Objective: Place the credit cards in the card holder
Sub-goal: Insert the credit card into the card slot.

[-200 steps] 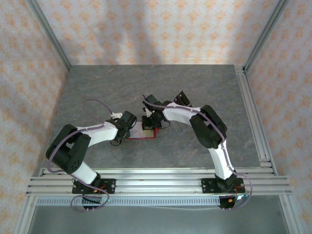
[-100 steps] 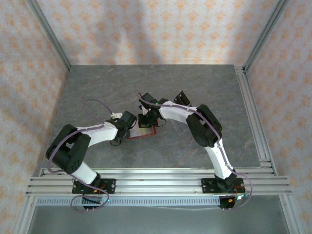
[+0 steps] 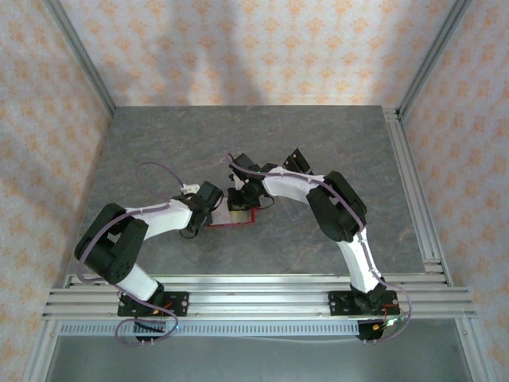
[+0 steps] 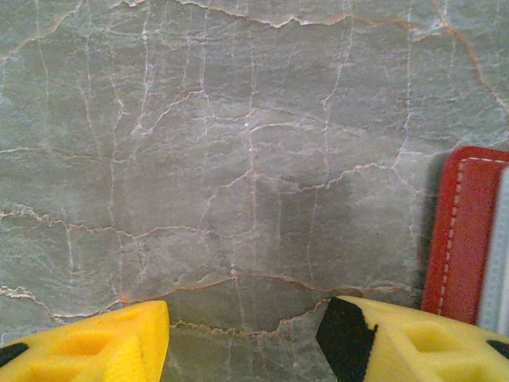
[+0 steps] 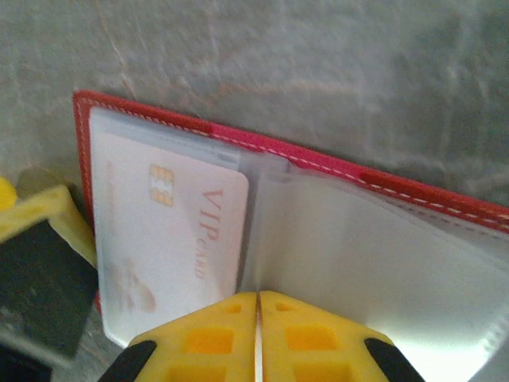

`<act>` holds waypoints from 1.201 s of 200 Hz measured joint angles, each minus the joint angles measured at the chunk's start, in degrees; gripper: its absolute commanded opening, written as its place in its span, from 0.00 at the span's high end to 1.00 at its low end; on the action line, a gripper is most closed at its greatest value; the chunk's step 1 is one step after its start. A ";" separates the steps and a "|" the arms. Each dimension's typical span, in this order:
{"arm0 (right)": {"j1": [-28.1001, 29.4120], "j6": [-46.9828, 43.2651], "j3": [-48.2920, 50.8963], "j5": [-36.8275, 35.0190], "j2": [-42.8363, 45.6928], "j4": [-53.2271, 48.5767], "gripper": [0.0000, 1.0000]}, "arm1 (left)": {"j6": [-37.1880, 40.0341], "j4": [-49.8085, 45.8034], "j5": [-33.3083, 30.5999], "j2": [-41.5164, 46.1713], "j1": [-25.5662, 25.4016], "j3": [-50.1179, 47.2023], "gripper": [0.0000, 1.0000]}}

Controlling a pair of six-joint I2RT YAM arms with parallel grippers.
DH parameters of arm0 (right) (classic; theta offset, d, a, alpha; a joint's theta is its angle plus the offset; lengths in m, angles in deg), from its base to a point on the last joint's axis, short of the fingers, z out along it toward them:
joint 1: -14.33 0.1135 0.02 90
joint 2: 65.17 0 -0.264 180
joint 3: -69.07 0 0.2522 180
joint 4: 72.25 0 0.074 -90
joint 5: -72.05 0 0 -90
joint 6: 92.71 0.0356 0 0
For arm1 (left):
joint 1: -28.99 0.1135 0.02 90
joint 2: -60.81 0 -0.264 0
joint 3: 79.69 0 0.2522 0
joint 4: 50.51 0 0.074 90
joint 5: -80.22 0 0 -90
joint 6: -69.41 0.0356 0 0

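The red card holder [image 5: 350, 255] is lying open mid-table on the grey marbled table [image 3: 318, 143], with a pinkish VIP credit card [image 5: 171, 231] sitting in its left clear pocket. The right gripper [image 5: 257, 334] is hovering over the fold, fingers pressed together. The left gripper [image 4: 242, 334] is hanging just beside the holder's edge, jaws apart and holding nothing.

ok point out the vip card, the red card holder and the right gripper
vip card [image 5: 171, 239]: right wrist view, middle of its face
red card holder [image 4: 460, 231]: left wrist view, stitched red edge
right gripper [image 5: 257, 301]: right wrist view, seam between its shut fingertips
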 measured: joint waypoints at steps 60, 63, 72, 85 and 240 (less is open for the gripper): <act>-3.08 -0.24 4.79 0.44 3.08 0.55 0.91 | 0.02 -0.02 0.00 0.17 0.00 0.00 0.40; -3.13 -0.24 4.83 0.46 3.13 0.55 0.91 | 0.02 -0.02 0.00 0.20 0.00 0.00 0.40; -3.13 -0.24 4.90 0.44 3.30 0.57 0.91 | 0.02 -0.04 0.02 0.26 0.00 -0.02 0.40; -3.04 -0.24 4.90 0.44 3.52 0.57 0.91 | 0.02 -0.04 0.04 0.39 0.00 -0.07 0.40; 0.15 -0.26 1.22 0.63 1.64 -0.46 0.93 | 0.00 -0.72 -0.04 1.33 0.00 -0.37 0.40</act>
